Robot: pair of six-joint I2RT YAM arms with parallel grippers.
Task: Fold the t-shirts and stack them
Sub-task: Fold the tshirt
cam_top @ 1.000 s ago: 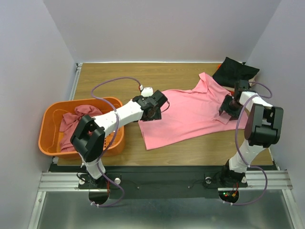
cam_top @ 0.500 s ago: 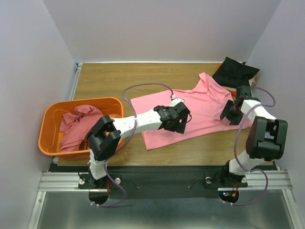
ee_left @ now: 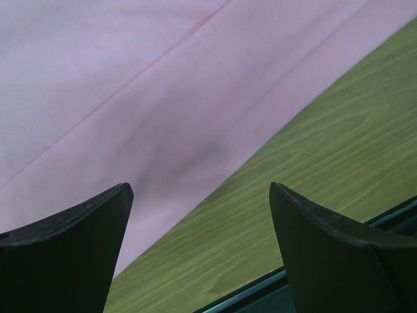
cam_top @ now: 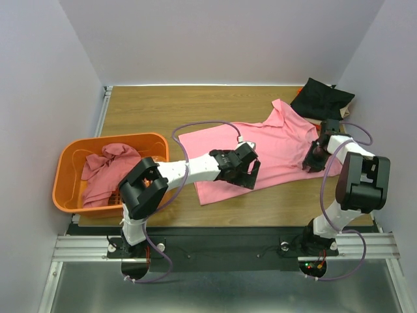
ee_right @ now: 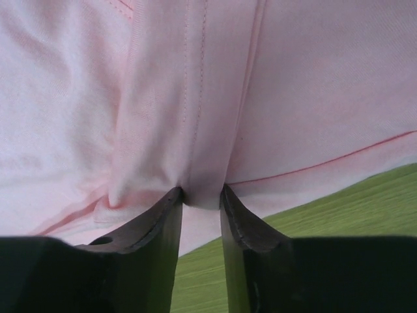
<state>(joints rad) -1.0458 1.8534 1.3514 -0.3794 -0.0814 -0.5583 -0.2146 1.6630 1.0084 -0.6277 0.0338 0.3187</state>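
Left gripper [ee_left: 199, 194] swung over from the light pink shirt's [cam_top: 280, 149] left corner to its near hem. Its fingers are spread with nothing in them, probably lining up a grab. Right gripper [ee_right: 201, 192] is clamped on a fold at the shirt's right side, anchoring it. Black shirt [cam_top: 322, 98] lies beyond, and the rose shirt [cam_top: 98, 173] is far left in the orange basket [cam_top: 64, 173].

2 arms built of white tubular links and chunky black joint housings. The left arm [cam_top: 189, 171] and the right arm [cam_top: 361, 177] each carry a thin purple cable [cam_top: 195, 126] that loops loosely. The left gripper [ee_left: 199, 187] and the right gripper [ee_right: 201, 190] have matte black, tapered fingers [ee_left: 71, 254]. Small red and green lights [cam_top: 313, 266] glow at the right base.
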